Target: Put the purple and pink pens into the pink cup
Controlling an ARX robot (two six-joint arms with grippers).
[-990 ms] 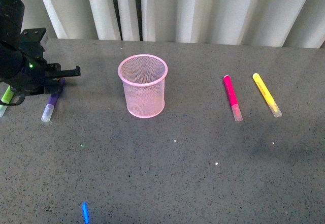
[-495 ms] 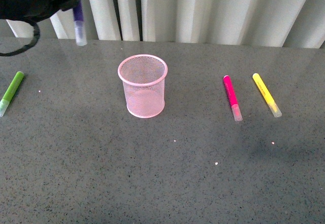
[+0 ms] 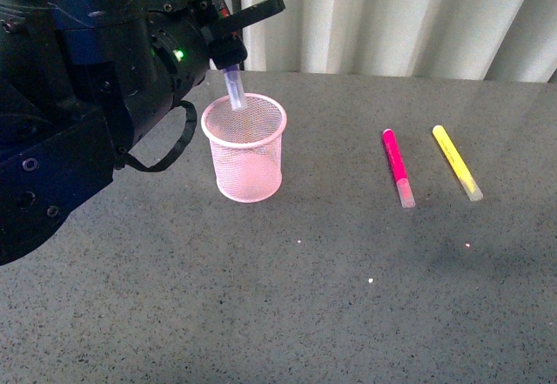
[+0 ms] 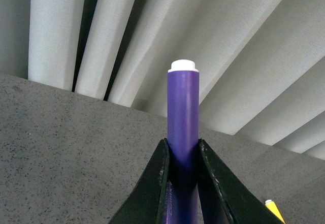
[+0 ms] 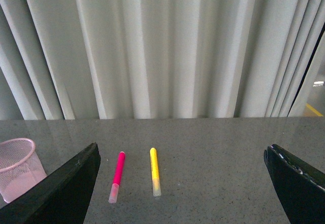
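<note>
left arm (image 3: pixel 78 97) walls pink cup (image 3: pixel 246 162) left side | purple pen (image 3: pixel 233 88) at its mouth | table (image 3: pixel 331 227) open cup-to-pink pen (image 3: pixel 398 165) | yellow marker (image 3: pixel 457 162) near beyond

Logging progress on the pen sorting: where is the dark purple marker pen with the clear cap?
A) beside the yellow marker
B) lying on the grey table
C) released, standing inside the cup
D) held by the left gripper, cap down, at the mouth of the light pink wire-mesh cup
D: the left gripper clamps the purple marker pen, clear cap down at the rim of the pink mesh cup.
</note>
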